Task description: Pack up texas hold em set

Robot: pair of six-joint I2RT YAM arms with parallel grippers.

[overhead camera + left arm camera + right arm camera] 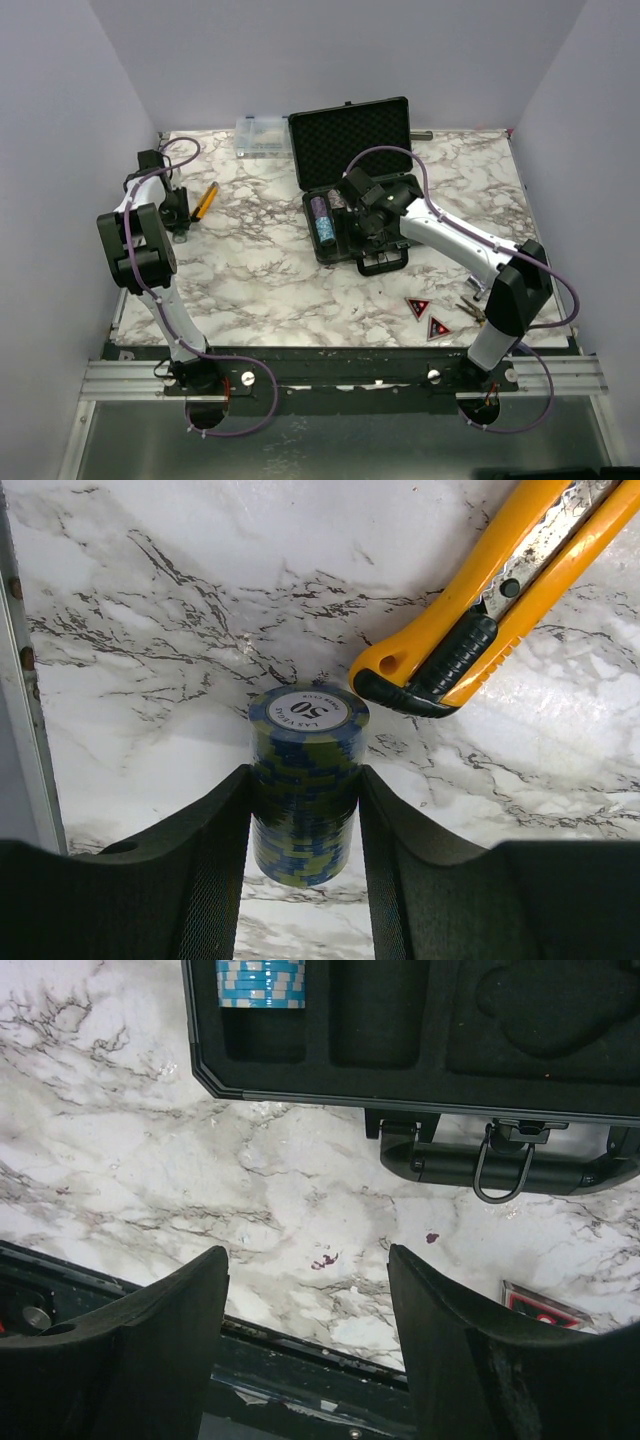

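My left gripper (305, 800) pinches the blue 50 chip stack (308, 720); my right gripper (308, 1300) gapes empty. Next I lift it toward a free slot in the briefcase (350, 135)

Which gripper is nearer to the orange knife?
Left. The left gripper, holding chips, sits just beside the knife; the right gripper is far off, by the case.

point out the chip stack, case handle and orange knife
chip stack (302, 795), left wrist view, side of stack
case handle (445, 1168), right wrist view, left part of grip
orange knife (435, 615), left wrist view, orange body
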